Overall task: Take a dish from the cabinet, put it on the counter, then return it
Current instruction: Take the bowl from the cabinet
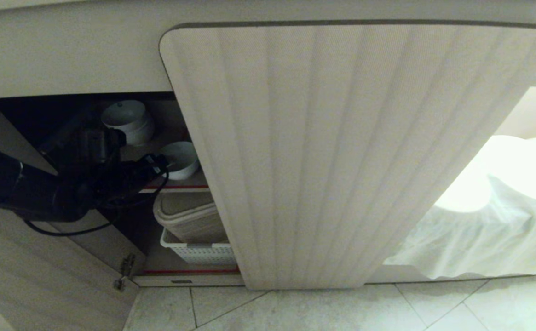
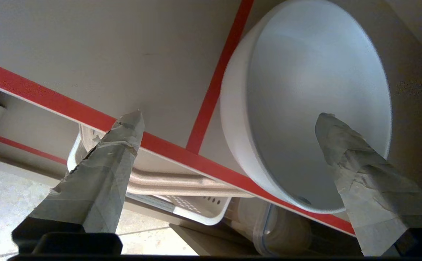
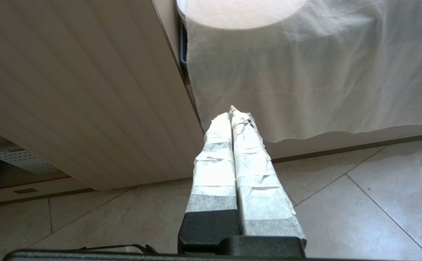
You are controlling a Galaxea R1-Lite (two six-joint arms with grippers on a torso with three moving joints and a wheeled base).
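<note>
Looking from the head camera: black left arm reaching into the low beige cabinet [image 1: 56,59] through the open side, its left gripper [image 1: 155,165] mostly lost against the dark interior, fingers not readable from here. Just beyond its tip, the small plain white round ceramic bowl [image 1: 180,158] sitting upright on the upper red-edged shelf [image 1: 175,187], half cut off by the closed vertically ribbed beige door [image 1: 355,151]. Deeper on that shelf, a stack of white bowls [image 1: 127,119], count unclear in the shadow. Below, a white perforated plastic basket [image 1: 198,252] on the lower shelf, holding a tilted beige lidded tub [image 1: 187,216]; contents of the tub hidden. To the right, a draped white cloth [image 1: 493,230] covering something unseen. Pale tiled floor [image 1: 341,308] along the bottom.

From the left wrist camera: 2 tape-wrapped fingers [image 2: 102,170] spread wide, the bowl's near wall between them, not yet gripped. 1 finger lying over the bowl's open mouth, the other outside over the shelf board; contact with the rim impossible to judge. Bowl interior bare. Beneath the shelf edge, the basket with the beige tub, beside a clear lidded container [image 2: 268,226], only partly visible.

From the right wrist camera: right gripper [image 3: 232,119] hanging low beside the ribbed door, taped fingers pressed together, gripping nothing, pointing toward the cloth above the floor tiles. Basket corner barely showing at the edge.
</note>
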